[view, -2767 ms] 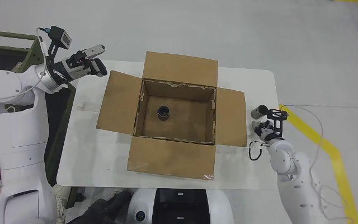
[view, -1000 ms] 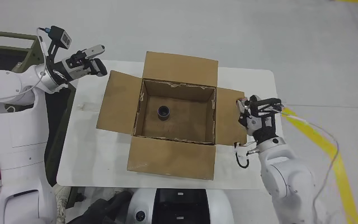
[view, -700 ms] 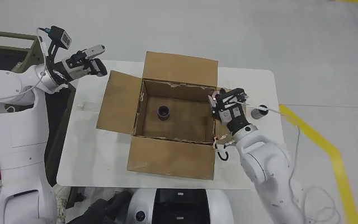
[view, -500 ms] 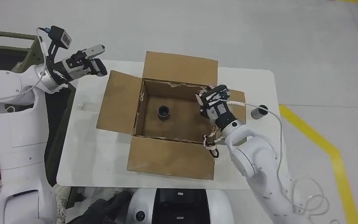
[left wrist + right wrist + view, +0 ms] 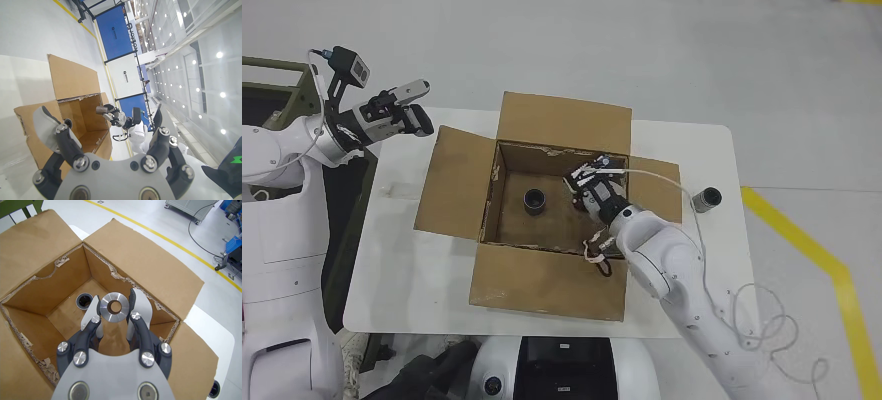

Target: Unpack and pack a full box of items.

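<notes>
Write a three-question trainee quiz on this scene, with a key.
1. True or false: the right pincer is shut on a silver metal cylinder with a centre hole.
2. How many cylinders rest on the floor of the open brown cardboard box?
3. The left pincer is: A) open, outside the box; B) shut on a cylinder; C) inside the box.
Key: 1 true; 2 one, the dark cylinder; 3 A.

Top looks down; all 3 (wrists included) share box point(image 5: 564, 122).
</notes>
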